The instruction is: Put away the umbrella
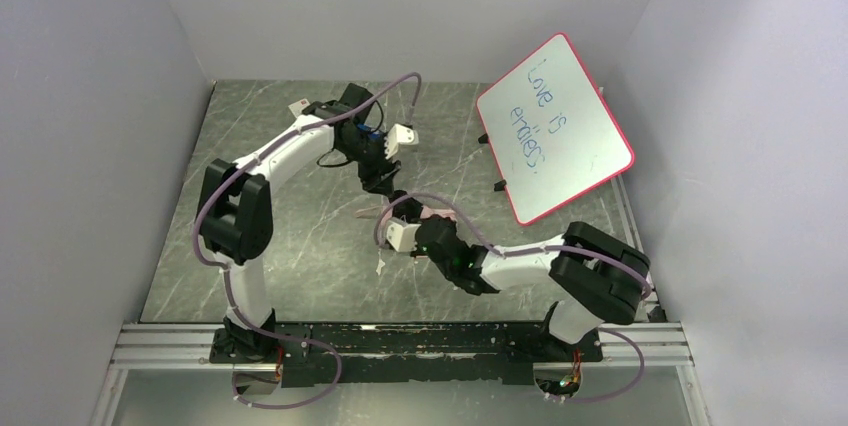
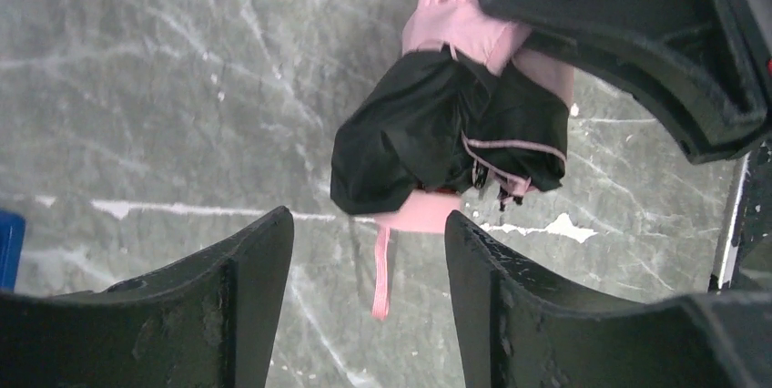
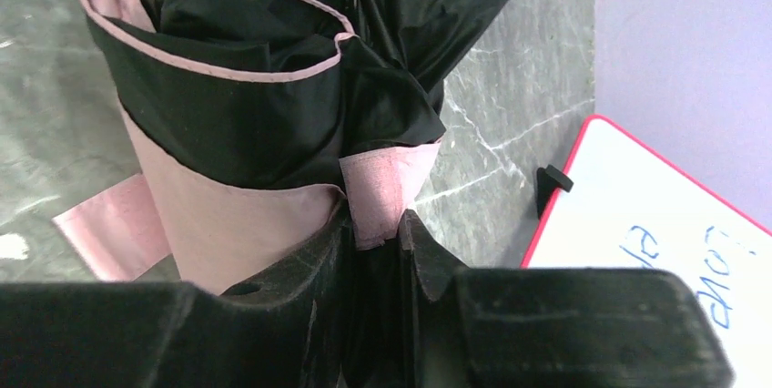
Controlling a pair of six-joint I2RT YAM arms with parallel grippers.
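Umbrella [image 2: 446,133] sits bundled mid-table [image 1: 300,246], its long axis running from the left gripper [image 2: 369,251], jaws wide and empty at the strap end, toward the right gripper [image 3: 373,233], which pinches its pink flap. Whiteboard [image 1: 555,126] stands well apart, far right.

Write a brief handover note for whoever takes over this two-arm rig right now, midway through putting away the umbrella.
Hands: the left hand is open and empty, pointed at the handle end of the compact folding umbrella of pale pink and black fabric. The right hand is shut on a pale pink strip of its fabric.
Where: the umbrella is between both hands, at the middle of the grey marbled table. A pink strap hangs from its handle end.
Done: canopy collapsed into a loose bundle.
Left: probably gather the folds, wrap them tight and fasten.
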